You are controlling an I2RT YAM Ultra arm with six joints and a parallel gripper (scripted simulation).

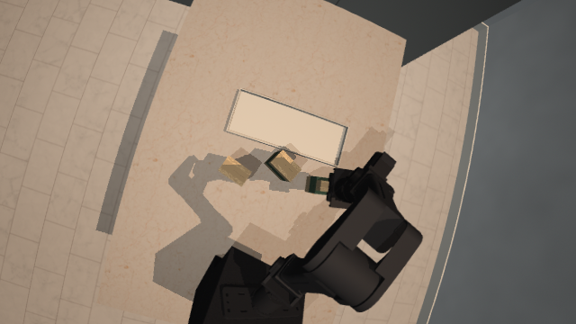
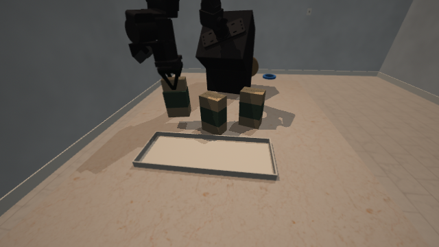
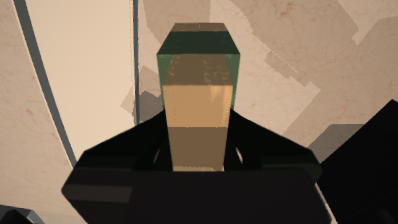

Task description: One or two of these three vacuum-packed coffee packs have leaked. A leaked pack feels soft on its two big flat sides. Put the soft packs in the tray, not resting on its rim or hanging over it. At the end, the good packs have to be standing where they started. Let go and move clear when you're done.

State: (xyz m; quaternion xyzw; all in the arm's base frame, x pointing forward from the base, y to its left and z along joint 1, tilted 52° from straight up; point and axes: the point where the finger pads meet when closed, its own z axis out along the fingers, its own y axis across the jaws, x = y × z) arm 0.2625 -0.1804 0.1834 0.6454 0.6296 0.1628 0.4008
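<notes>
Three tan coffee packs with dark green bands are in a row behind the tray (image 2: 206,156). My gripper (image 2: 172,80) comes down from above and is shut on the top of the left pack (image 2: 176,97), which hangs upright just off the floor. In the wrist view the left pack (image 3: 199,107) sits between my dark fingers. In the top view my gripper (image 1: 330,185) covers part of that pack (image 1: 318,184). The middle pack (image 2: 212,112) and the right pack (image 2: 252,107) stand upright and apart from my gripper. The tray is empty.
The black robot base (image 2: 226,51) stands behind the packs. A wall runs along the left side. A small blue ring (image 2: 269,76) lies far back on the floor.
</notes>
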